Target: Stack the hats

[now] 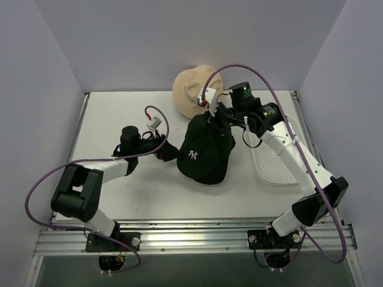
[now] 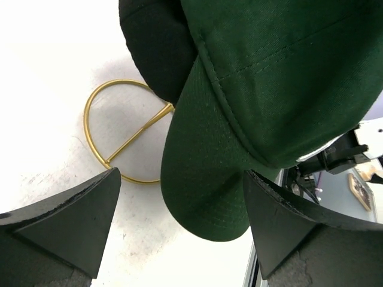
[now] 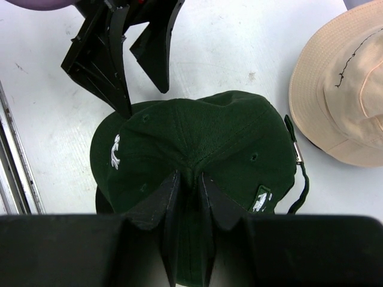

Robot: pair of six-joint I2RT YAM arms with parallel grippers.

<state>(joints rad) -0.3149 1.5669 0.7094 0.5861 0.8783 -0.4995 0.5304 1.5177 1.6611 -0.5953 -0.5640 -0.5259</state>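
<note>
Right end effector is pinching the dark green hat by its crown, over the black cap on the desk. Left end effector is standing wide open, empty, at the brim. Advising: square the brims before letting go.

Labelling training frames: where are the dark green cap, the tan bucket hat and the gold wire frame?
dark green cap (image 3: pixel 197 134): right wrist view, crown top.
tan bucket hat (image 3: pixel 308 101): right wrist view, brim.
gold wire frame (image 2: pixel 136 135): left wrist view, crossbar.
</note>
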